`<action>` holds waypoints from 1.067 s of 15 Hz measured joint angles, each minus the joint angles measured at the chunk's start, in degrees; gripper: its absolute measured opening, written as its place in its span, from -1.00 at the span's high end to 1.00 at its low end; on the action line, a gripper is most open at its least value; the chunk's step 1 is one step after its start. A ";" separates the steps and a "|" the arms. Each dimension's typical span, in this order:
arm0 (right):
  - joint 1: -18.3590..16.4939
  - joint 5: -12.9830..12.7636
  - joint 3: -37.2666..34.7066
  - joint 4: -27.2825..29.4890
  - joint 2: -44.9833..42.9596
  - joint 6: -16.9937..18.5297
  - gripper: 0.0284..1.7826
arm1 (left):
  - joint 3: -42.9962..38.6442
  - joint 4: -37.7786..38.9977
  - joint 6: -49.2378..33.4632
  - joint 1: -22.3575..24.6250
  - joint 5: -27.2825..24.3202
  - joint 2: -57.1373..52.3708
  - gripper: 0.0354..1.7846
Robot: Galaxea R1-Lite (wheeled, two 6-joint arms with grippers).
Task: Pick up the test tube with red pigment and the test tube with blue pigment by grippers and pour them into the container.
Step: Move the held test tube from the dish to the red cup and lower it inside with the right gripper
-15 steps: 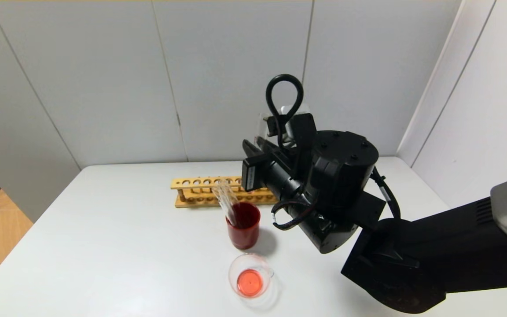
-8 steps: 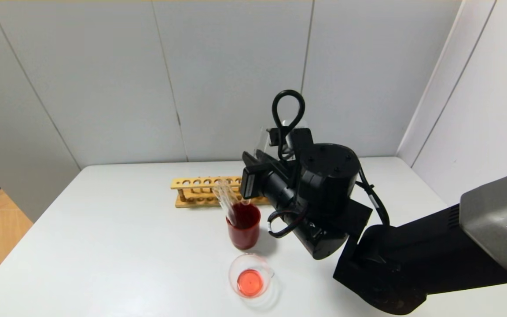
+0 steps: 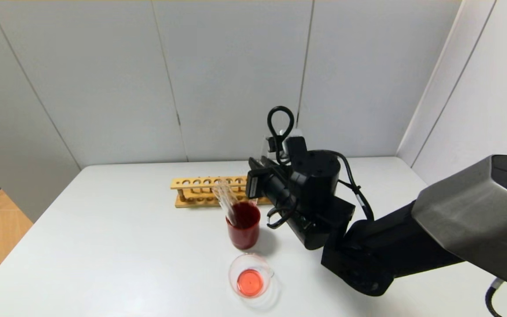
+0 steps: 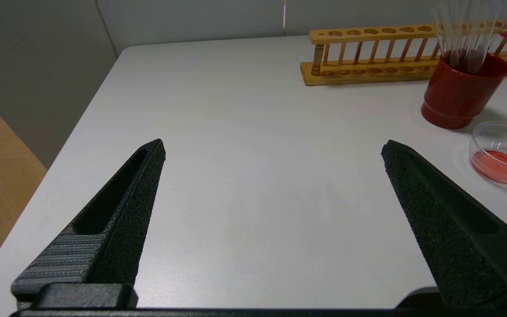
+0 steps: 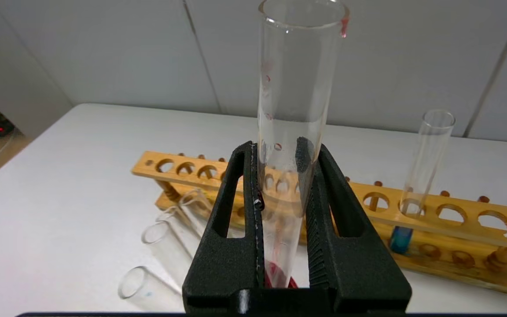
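Clear, glossy glass of the test tube with red pigment (image 5: pixel 295 110) stands between the rough, matt black jaws of the right gripper (image 5: pixel 280 176); behind them, a varnished wooden rack (image 5: pixel 434 220) holds the glass test tube with blue pigment (image 5: pixel 420 176) on a smooth, matt white table (image 5: pixel 60 198).

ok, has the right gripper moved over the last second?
Yes. The right gripper, shut on the test tube with red pigment, has dropped lower and closer to the wooden rack.
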State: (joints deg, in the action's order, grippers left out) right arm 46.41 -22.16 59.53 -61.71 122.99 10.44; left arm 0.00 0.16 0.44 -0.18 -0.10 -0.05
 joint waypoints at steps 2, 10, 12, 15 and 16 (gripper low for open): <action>-0.16 0.21 1.48 0.02 2.21 -0.02 0.63 | 0.00 0.00 0.00 0.00 0.02 0.00 -0.95; -0.18 1.74 5.80 0.09 9.40 -0.10 0.63 | 0.00 0.00 0.05 0.00 0.00 0.00 -0.95; -0.18 1.80 5.60 0.11 9.89 -0.16 0.63 | 0.00 0.00 0.02 0.00 0.00 0.00 -0.95; -0.02 1.85 5.16 0.00 10.12 -0.35 0.63 | 0.00 0.00 0.02 0.00 0.02 0.00 -0.95; 0.02 1.94 4.96 0.02 10.12 -0.35 0.61 | 0.00 0.00 0.05 0.00 0.00 0.00 -0.95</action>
State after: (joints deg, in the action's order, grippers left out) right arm 46.43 -20.22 64.49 -61.68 133.11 10.08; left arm 0.00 0.16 0.49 -0.18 -0.10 -0.05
